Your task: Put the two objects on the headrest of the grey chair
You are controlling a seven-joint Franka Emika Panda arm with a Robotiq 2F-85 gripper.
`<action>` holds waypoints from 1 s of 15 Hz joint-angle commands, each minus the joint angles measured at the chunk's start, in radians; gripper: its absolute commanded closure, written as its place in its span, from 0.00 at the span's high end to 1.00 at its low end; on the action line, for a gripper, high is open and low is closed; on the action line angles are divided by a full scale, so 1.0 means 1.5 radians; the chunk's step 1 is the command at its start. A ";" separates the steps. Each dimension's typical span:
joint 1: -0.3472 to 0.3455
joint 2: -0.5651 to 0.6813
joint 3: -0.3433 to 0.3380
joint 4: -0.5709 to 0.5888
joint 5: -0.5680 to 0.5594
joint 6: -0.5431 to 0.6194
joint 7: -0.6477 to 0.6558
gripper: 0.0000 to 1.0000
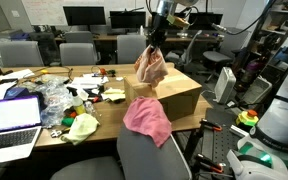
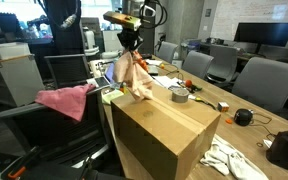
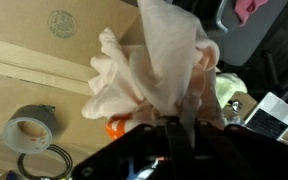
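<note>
While the arm (image 1: 162, 10) points straight down, pincer (image 1: 154, 45) clamps peach cloth (image 1: 151, 68) hanging beneath | cardboard box (image 1: 174, 95) just below it | pink cloth (image 1: 146, 118) draped on grey chair (image 1: 146, 160) headrest, apart from pincer

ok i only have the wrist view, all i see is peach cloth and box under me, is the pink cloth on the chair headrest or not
Observer: Yes. In both exterior views the pink cloth lies draped over the top of the grey chair.
Operator: and where am i relative to that chair
Observer: The gripper is above the cardboard box, not above the chair. The chair stands close beside the box.
Operator: is the peach cloth dragging on the box
Observer: The peach cloth hangs from the gripper in a long bunch. Its lower end reaches about the level of the box top, and I cannot tell whether it touches.
</note>
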 commanded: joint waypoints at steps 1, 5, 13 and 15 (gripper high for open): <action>0.017 -0.102 -0.015 -0.056 0.006 0.024 -0.001 0.02; 0.025 -0.168 -0.020 -0.085 0.001 0.026 -0.002 0.02; 0.068 -0.264 -0.016 -0.138 -0.025 -0.035 -0.069 0.02; 0.081 -0.281 -0.014 -0.145 -0.034 -0.062 -0.090 0.02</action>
